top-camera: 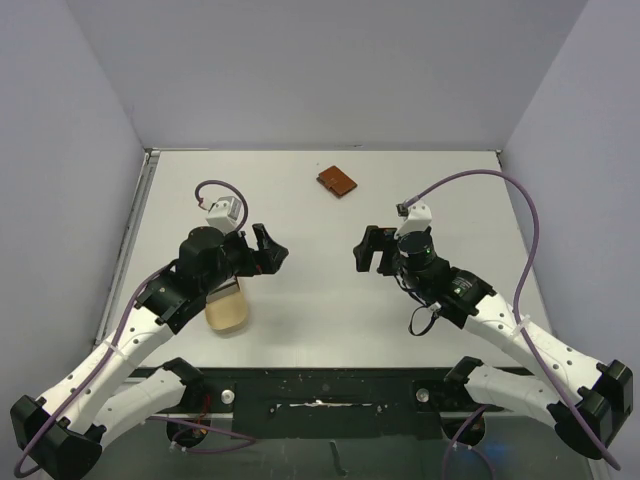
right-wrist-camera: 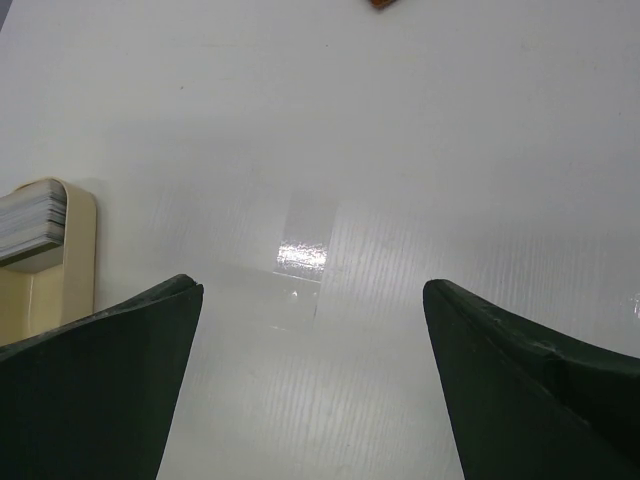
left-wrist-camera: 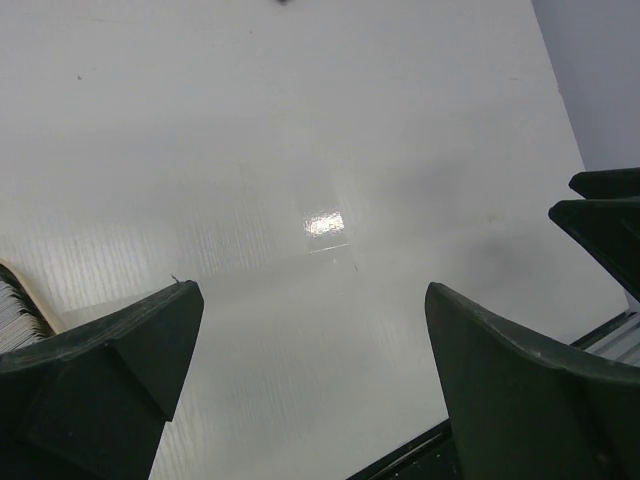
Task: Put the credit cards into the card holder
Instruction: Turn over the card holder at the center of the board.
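Note:
The card holder (top-camera: pixel 337 181) is a small brown wallet lying closed at the far middle of the table; a corner of it shows at the top edge of the right wrist view (right-wrist-camera: pixel 382 3). The credit cards (right-wrist-camera: pixel 30 225) stand as a pale stack in a tan dish (right-wrist-camera: pixel 70 270); their edges also show in the left wrist view (left-wrist-camera: pixel 14 312). My left gripper (top-camera: pixel 272 250) (left-wrist-camera: pixel 312 292) is open and empty above bare table, right of the dish. My right gripper (top-camera: pixel 364 250) (right-wrist-camera: pixel 311 288) is open and empty, facing the left one.
The tan dish (top-camera: pixel 228 310) sits near the left front, partly under my left arm. White walls close the table at the left, back and right. The right gripper's fingers (left-wrist-camera: pixel 600 215) show at the right edge of the left wrist view.

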